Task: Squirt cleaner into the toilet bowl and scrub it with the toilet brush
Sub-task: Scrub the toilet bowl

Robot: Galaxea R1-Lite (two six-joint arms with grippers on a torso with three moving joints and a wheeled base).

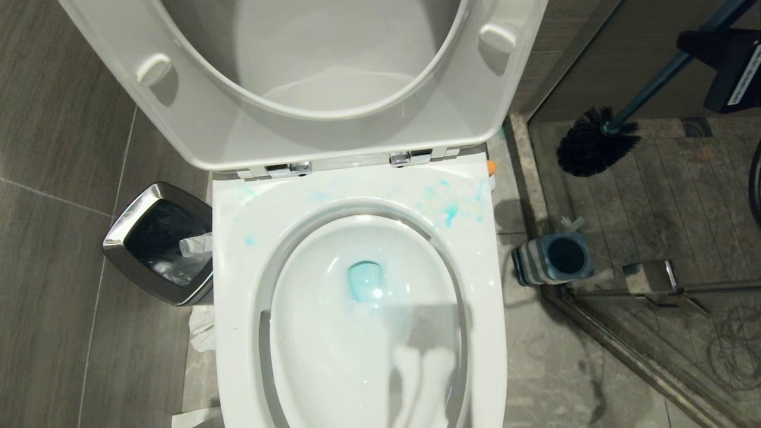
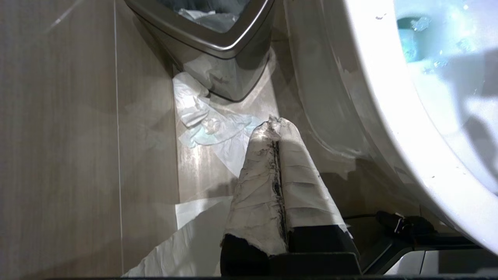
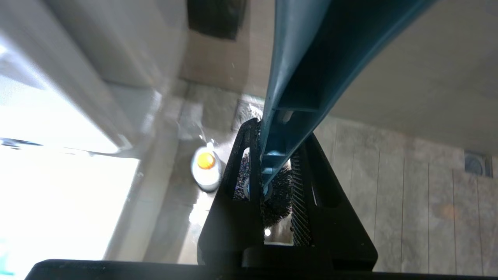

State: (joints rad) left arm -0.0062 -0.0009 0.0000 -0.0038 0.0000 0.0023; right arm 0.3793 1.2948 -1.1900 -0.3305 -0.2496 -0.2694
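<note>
The right gripper, a pair of black ribbed plastic fingers, is clamped narrowly on the slim slate-blue channel-shaped handle of the toilet brush. The handle runs out past the fingertips and ends in a round head of black spiky bristles, which hangs in the air beyond and below the gripper, over the grey plank-textured shower floor.

Under the brush head and a little nearer the robot stands the squarish blue-grey brush holder, its dark round mouth facing up. To the gripper's left lies the large glossy white ceramic toilet bowl, oval, with its white plastic seat and lid raised. Bright turquoise cleaner pools in the water at the bottom of the bowl and speckles the flat back rim in thin splashes. Just past the rim's corner nearest the gripper stands a small whitish bottle with an orange cap.

The left gripper, wrapped in wrinkled, smudged white tape, hangs low with its fingers pressed together and empty. Ahead of it on the tiles lie crumpled white tissues and a black bin with a brushed-steel rim.
</note>
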